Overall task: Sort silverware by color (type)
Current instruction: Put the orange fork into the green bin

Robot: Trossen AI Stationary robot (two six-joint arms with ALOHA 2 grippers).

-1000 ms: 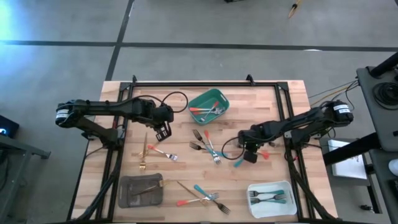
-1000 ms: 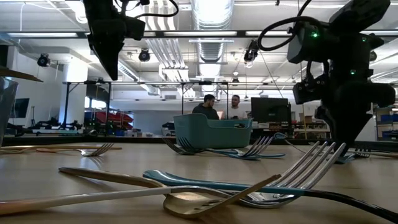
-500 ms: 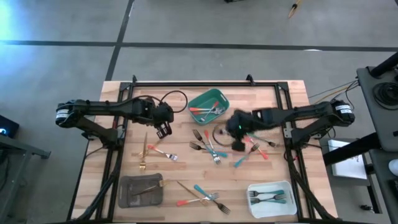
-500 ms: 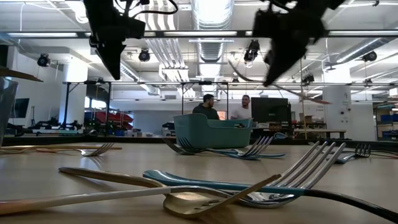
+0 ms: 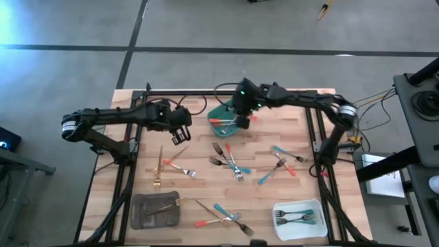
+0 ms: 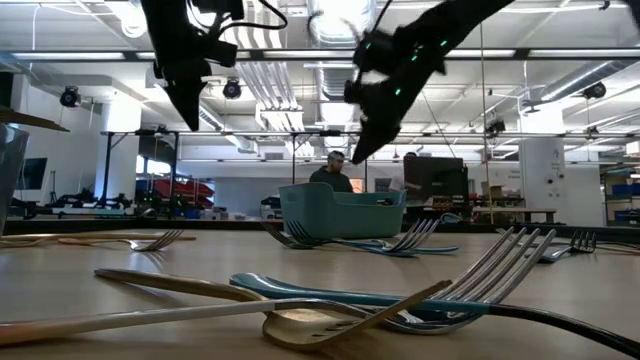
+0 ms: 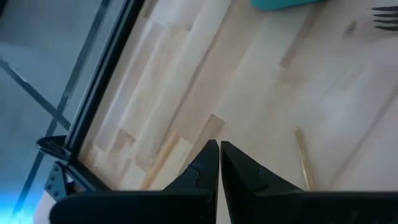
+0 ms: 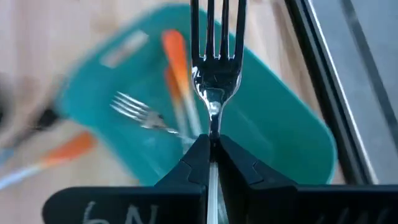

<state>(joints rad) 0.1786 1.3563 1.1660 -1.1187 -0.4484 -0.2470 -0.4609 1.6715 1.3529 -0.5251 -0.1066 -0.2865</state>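
The right gripper (image 8: 211,144) pinches the slim neck of a shiny silver fork (image 8: 215,56), tines pointing away, above the glossy green tray (image 5: 241,108) where red-orange-handled forks (image 8: 176,62) lie. The left gripper (image 7: 219,149) hangs empty, fingers pressed together, over pale butcher-block table (image 5: 302,137). Other silverware (image 5: 230,162) lies scattered mid-table.

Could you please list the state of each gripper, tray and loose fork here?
Right gripper: shut on a fork, above the green tray.
Left gripper: shut, empty, above bare wood.
Green tray: holds orange-handled forks.
White tray: holds teal-handled forks.
Grey tray: holds a gold utensil.
Loose forks: lying unsorted on the table.
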